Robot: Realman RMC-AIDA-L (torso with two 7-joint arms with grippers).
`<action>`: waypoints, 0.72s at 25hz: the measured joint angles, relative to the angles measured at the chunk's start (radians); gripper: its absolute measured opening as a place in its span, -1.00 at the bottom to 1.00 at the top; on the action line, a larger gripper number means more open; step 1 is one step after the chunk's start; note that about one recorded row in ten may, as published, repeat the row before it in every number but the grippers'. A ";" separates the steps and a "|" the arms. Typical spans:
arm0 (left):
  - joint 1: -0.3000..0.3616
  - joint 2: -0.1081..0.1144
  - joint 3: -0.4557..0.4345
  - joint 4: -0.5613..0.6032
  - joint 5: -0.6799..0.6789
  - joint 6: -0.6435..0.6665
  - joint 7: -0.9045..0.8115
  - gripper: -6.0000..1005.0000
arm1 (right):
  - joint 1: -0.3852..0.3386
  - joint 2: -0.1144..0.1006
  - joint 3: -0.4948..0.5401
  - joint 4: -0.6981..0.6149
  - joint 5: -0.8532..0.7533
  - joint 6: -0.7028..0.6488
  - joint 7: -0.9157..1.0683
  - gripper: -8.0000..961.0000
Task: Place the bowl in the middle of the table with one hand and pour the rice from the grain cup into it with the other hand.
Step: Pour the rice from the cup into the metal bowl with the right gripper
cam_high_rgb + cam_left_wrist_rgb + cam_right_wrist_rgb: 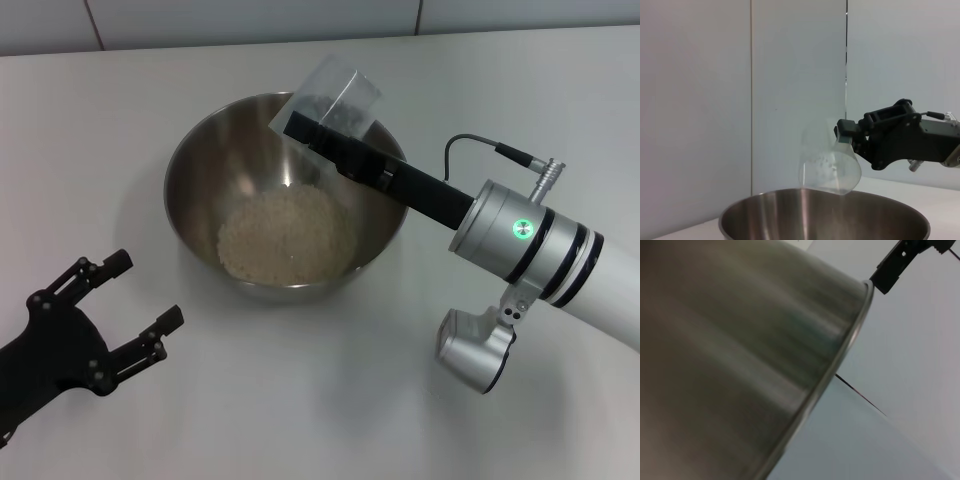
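Note:
The steel bowl (pixel 205 165) stands on the white table (pixel 330 420), with a pale heap of rice (pixel 285 238) in its bottom. My right gripper (pixel 318 120) is shut on the clear grain cup (pixel 338 92) and holds it tipped over the bowl's far rim. From the left wrist view, the grain cup (pixel 830 167) hangs mouth-down just above the bowl (pixel 770 215), a few grains clinging inside, with the right gripper (pixel 846 133) on its side. My left gripper (pixel 145 290) rests open near the table's front left, apart from the bowl. The right wrist view is about half filled by the bowl's outer wall (pixel 740 365).
A tiled wall (pixel 250 20) runs behind the far edge of the table. The right arm's silver wrist (pixel 520 235) reaches in from the right, well above the table.

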 joint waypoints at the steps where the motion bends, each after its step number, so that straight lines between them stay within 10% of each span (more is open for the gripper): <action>1: 0.000 0.000 0.001 0.000 0.001 0.000 0.000 0.68 | 0.000 0.000 0.000 0.000 0.000 0.000 -0.001 -0.94; 18: 0.000 0.000 0.006 0.000 0.004 0.001 0.000 0.68 | -0.021 0.001 0.006 0.007 0.001 0.003 -0.003 -0.94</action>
